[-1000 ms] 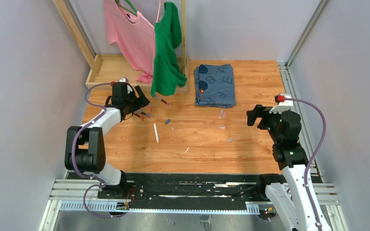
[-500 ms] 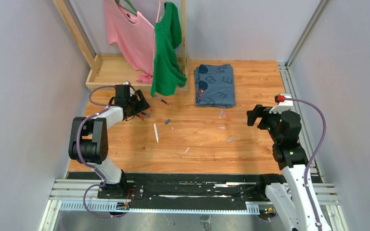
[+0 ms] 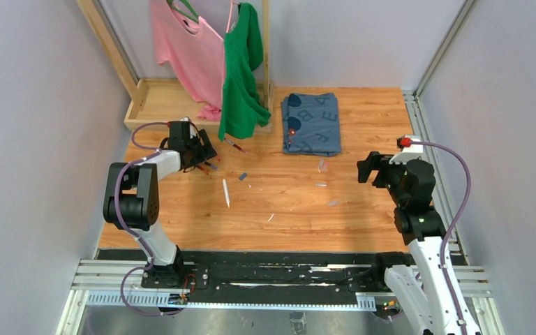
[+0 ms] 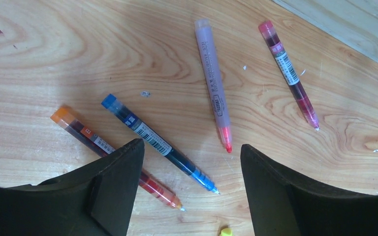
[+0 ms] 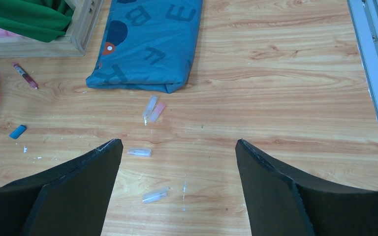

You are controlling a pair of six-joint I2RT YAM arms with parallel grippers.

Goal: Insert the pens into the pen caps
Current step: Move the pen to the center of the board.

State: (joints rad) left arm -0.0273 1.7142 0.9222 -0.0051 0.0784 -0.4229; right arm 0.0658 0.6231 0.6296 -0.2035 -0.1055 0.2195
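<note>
The pens lie fanned on the left part of the table, directly beneath the left pincer. The blue pen runs slantwise across the gap between its fingers, and the orange-ended pen is partly hidden behind one finger. The pink pen and red pen lie just beyond. This pincer stands wide apart and holds nothing. The clear caps lie well apart to the right, below the right pincer (fully spread, empty), so the left arm is plainly nearer the pens.

Left end effector and right end effector gape.
</note>
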